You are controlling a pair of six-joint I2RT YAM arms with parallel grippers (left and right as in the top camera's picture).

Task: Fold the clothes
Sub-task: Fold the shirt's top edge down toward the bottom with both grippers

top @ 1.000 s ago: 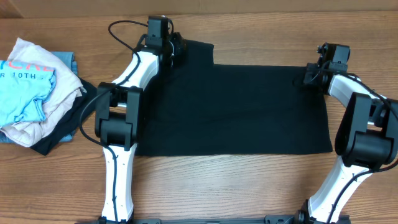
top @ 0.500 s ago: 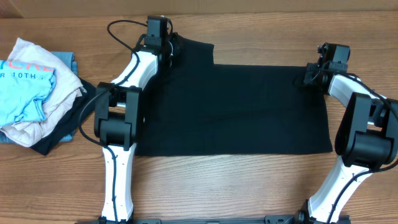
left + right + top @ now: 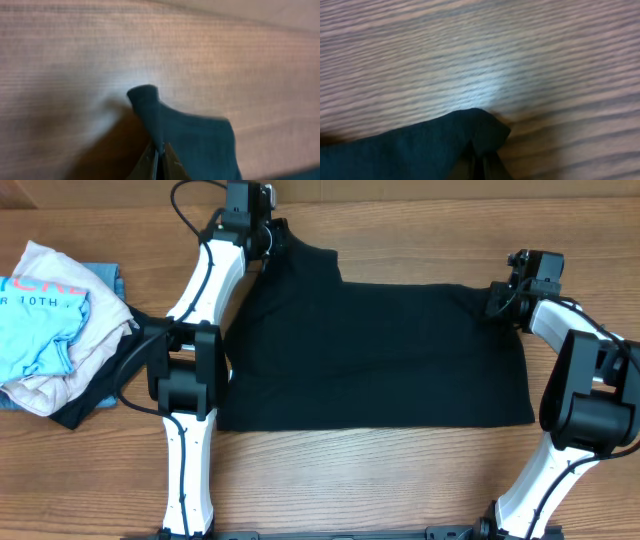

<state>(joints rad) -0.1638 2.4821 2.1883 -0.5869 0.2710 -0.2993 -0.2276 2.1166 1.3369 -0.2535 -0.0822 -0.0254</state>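
Black T-shirt (image 3: 380, 350) lies flat on the desk (image 3: 400, 480); left fingers (image 3: 148, 165) and right fingers (image 3: 494, 169) each pinch a far corner shut, likely so the far edge can be drawn toward the near hem

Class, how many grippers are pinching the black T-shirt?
2. The left gripper grips the far left corner of the black T-shirt; the right gripper grips its far right corner.

Wrist views blur the black T-shirt (image 3: 195, 145), and the garment pile (image 3: 50, 320) is cropped left.
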